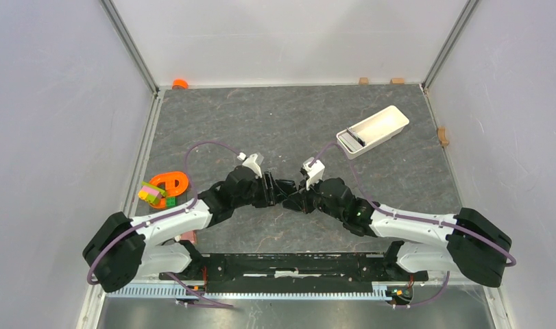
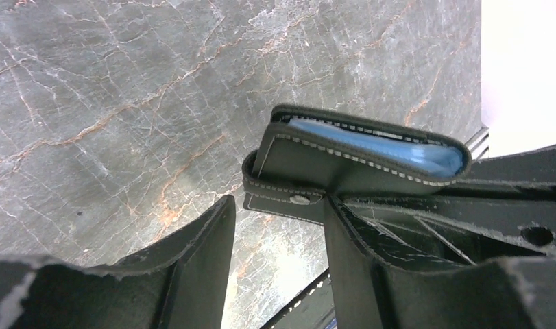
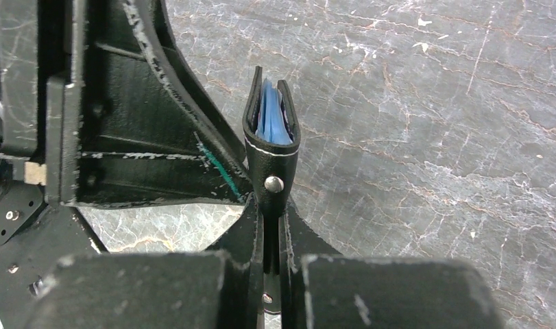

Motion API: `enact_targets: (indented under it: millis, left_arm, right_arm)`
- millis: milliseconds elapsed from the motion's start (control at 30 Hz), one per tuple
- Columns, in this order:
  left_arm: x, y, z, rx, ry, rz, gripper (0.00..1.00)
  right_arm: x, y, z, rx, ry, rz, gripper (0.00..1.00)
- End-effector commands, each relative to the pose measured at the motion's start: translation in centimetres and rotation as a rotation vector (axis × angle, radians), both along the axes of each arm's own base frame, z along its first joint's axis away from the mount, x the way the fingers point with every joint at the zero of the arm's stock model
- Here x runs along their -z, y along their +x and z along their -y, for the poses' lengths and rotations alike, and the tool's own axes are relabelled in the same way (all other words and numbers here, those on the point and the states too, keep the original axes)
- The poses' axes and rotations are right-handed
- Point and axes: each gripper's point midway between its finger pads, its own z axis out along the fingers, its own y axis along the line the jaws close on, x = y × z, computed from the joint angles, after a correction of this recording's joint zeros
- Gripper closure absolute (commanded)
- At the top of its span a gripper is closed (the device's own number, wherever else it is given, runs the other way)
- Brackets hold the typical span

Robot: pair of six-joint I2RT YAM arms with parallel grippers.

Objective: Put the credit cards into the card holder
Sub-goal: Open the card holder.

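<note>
The black card holder (image 3: 271, 161) is folded, with white stitching and a snap tab. It stands on edge above the table, with light blue plastic sleeves (image 3: 271, 116) showing between its leaves. My right gripper (image 3: 271, 214) is shut on its tab end. In the left wrist view the card holder (image 2: 330, 161) with the blue sleeves (image 2: 398, 147) sits just past my left gripper (image 2: 278, 216). That gripper is open, and its right finger (image 2: 350, 240) is against the holder's tab. In the top view both grippers meet at mid-table, left (image 1: 282, 195) and right (image 1: 297, 201). No tan-orange or black card shows.
A long white tray (image 1: 373, 129) with a dark item lies at the back right. An orange ring (image 1: 169, 182) and coloured blocks (image 1: 151, 195) lie at the left edge. Small wooden blocks (image 1: 363, 81) sit along the back wall.
</note>
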Motion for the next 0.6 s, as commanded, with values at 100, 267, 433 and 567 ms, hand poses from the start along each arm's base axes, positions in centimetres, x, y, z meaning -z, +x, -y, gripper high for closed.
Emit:
enact_targets:
  millis: [100,267,433,567]
  left_arm:
    - [-2.5,2.2,0.7,-0.075,-0.039,0.085,0.51]
    - [-2.0,2.2,0.8,-0.069,-0.018,0.077,0.58]
    - [-1.7,2.4,0.5,-0.087,0.015,0.076,0.72]
    - [-1.0,2.1,0.2,-0.087,0.057,0.063,0.78]
  right_arm:
    - [-4.3,-0.5,-2.3,-0.064,0.102,0.097,1.00]
    - [-4.6,-0.9,-2.7,-0.093,0.107,0.109,1.00]
    - [-4.6,-1.0,-2.7,-0.095,0.096,0.122,1.00]
    - [-4.2,-1.0,-2.7,-0.093,0.078,0.124,1.00]
